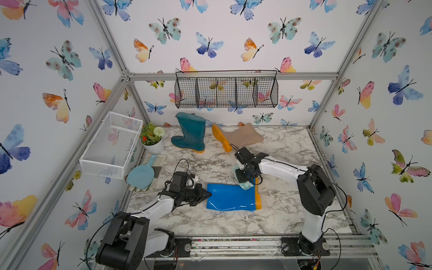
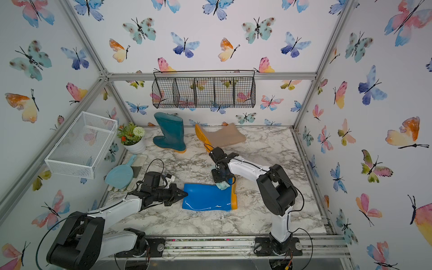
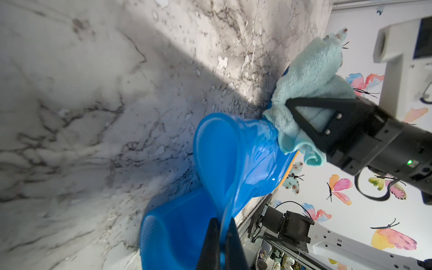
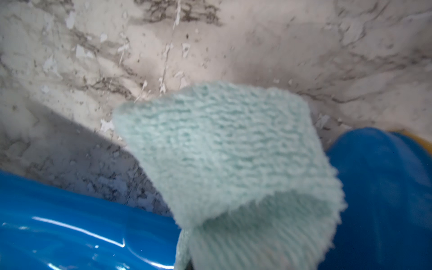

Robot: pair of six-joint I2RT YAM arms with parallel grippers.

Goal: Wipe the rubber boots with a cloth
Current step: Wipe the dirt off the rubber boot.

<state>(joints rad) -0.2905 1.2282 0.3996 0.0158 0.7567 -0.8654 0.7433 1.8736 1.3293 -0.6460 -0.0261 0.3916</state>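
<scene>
The bright blue rubber boot lies on its side at the front middle of the marble table, its orange sole to the right. My left gripper is shut on the rim of the boot's shaft. My right gripper points down, shut on the bunched aqua cloth. The cloth rests against the boot's far edge near the sole and hides the right fingers in the right wrist view. A dark teal boot stands upright at the back. A beige boot lies beside it.
A potted plant stands at the back left. A white mesh basket hangs on the left wall and a black wire basket on the back wall. A light blue scoop lies at the table's left edge.
</scene>
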